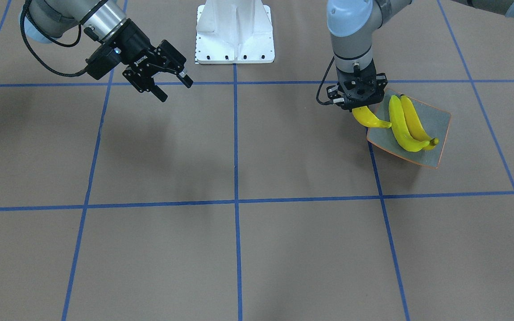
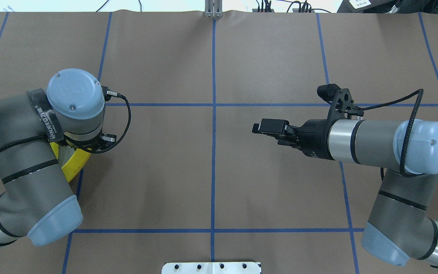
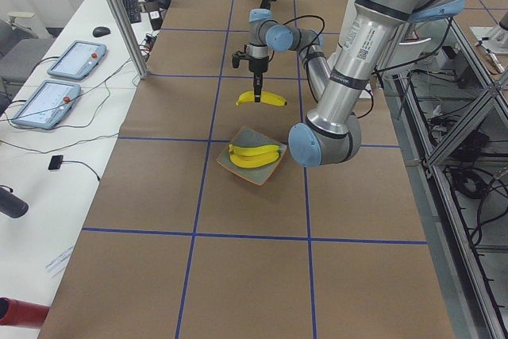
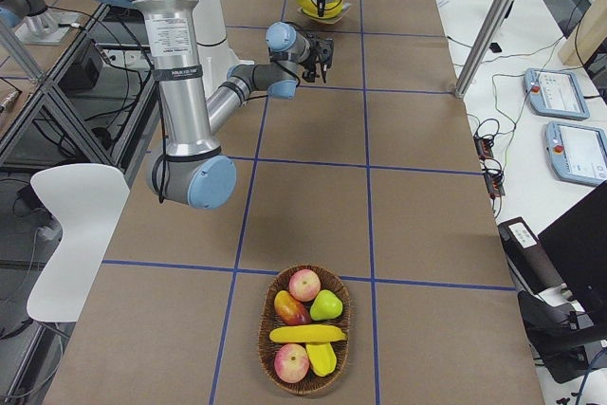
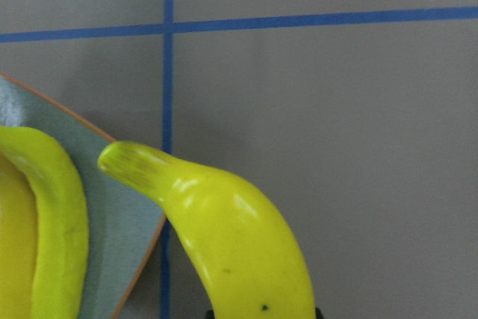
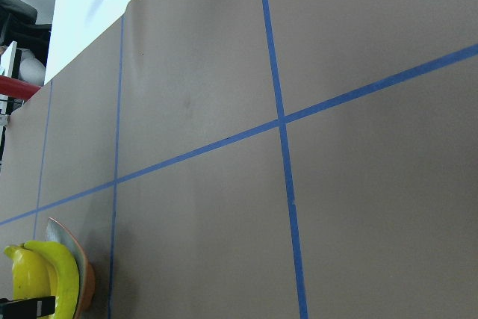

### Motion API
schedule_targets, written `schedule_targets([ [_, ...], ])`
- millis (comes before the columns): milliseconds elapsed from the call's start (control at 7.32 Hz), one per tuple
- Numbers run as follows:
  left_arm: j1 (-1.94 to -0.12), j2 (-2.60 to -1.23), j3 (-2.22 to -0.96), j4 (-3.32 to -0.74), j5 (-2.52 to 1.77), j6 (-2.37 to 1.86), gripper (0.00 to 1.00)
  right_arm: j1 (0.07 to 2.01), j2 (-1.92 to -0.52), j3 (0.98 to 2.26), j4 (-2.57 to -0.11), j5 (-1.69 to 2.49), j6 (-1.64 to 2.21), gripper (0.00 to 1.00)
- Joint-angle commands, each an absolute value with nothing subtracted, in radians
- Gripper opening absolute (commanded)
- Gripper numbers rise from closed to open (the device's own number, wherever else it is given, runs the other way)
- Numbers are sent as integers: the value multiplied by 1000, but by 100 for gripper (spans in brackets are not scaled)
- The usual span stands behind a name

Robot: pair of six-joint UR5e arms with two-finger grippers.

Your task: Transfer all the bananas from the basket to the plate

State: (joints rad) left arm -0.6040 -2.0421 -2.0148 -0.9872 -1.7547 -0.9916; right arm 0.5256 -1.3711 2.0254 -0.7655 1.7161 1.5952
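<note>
Two bananas (image 1: 403,127) side by side on plate (image 1: 435,127), left half of tabletop (image 1: 306,151). Third banana (image 1: 368,118) in left claw (image 1: 358,108), tip over plate's rim. Right claw (image 1: 174,88) well apart, over right half. Basket (image 4: 263,327) at far right end.

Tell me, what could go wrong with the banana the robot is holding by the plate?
1. The held banana hangs at the rim of the plate, only its tip over it. If the left gripper lets go here, it might tip onto the table.
2. Two bananas already fill much of the plate, so it could roll off them.
3. The basket holds one more banana among other fruit; room may run out.
</note>
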Motion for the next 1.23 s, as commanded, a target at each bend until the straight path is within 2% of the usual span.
schedule_targets([
  [0,-610,-2026,-1956,-979,-1724,-931,0,526,-1396,2025,-765,1687,1595,100],
  [273,-626,-2025,-1884,-979,-1689,-928,0,525,-1399,2025,-765,1684,1595,100],
  [956,-637,-1999,-1832,-982,-1692,-899,2,523,-1397,2025,-767,1675,1595,100],
  [1093,-637,-1999,-1826,-982,-1692,-900,35,523,-1400,2025,-767,1675,1595,100],
])
